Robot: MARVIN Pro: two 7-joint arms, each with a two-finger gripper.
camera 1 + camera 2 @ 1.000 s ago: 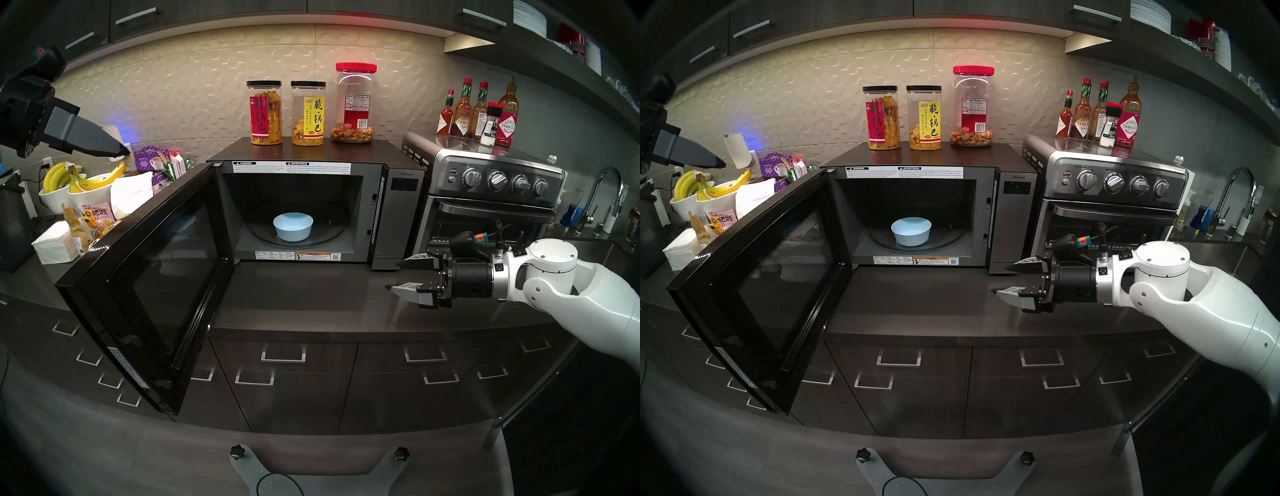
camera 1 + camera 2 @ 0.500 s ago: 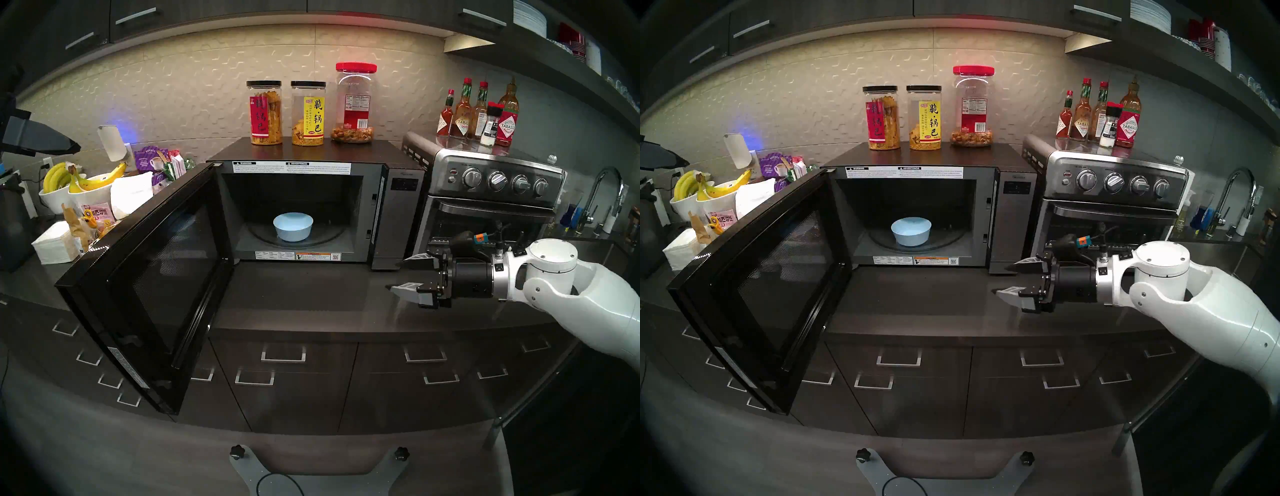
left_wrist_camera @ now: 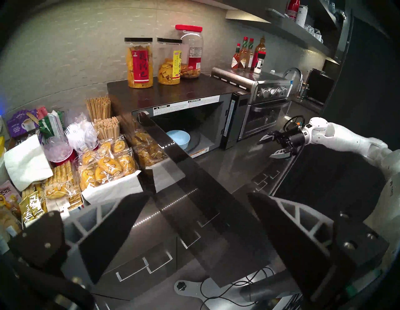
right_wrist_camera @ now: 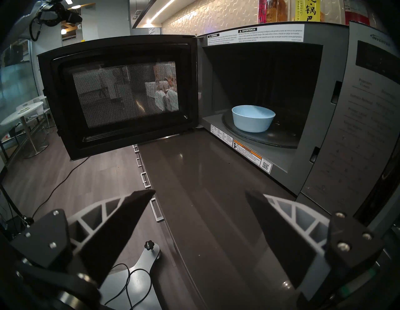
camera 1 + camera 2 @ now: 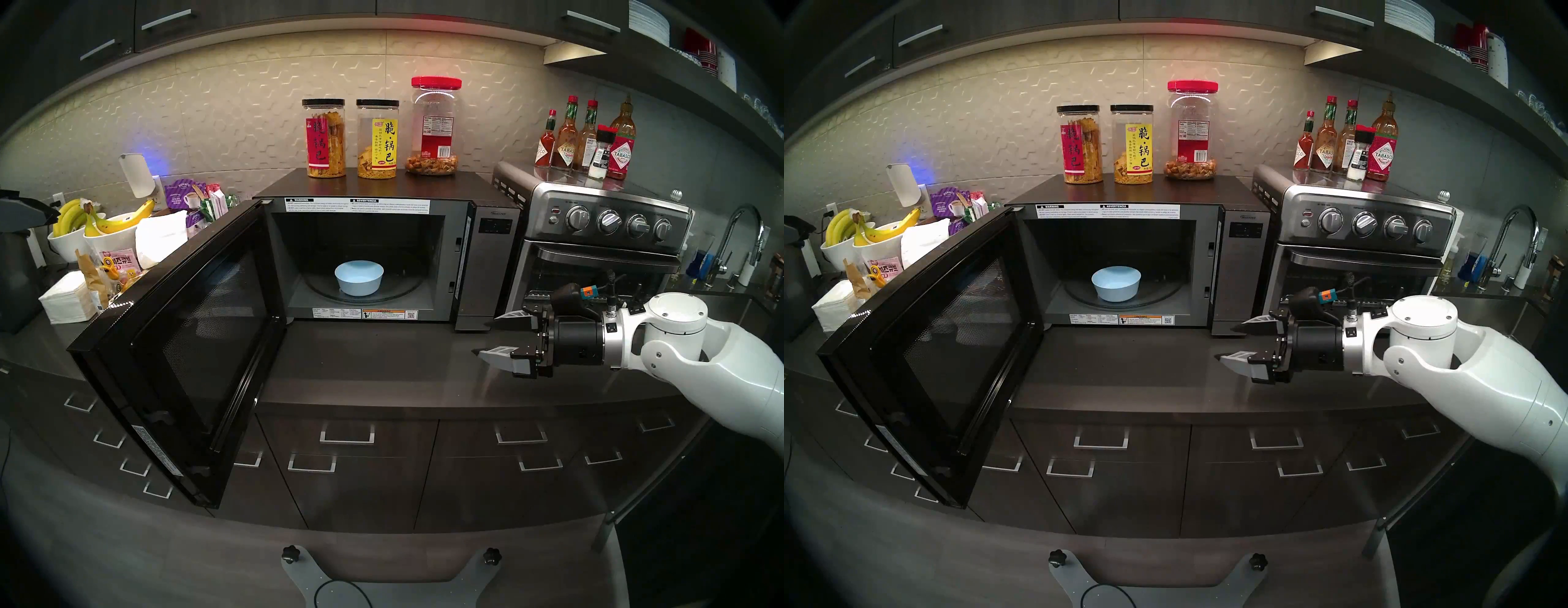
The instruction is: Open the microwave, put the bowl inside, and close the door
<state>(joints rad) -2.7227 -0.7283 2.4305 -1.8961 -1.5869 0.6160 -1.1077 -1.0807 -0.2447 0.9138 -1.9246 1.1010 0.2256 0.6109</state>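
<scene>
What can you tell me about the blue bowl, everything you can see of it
The bowl is small, round and light blue, with a plain matte finish that looks like plastic, and paler inside. It looks empty. It stands upright on the glass turntable inside the microwave, a little left of the plate's middle. Only the turntable touches it. The door hangs wide open to the left, so the bowl is in plain sight, and neither gripper is near it.

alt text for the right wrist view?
A light-blue bowl sits on the glass turntable inside an open microwave, its black door swung wide to the left. The open, empty right pincer hovers over the dark countertop in front.
</scene>
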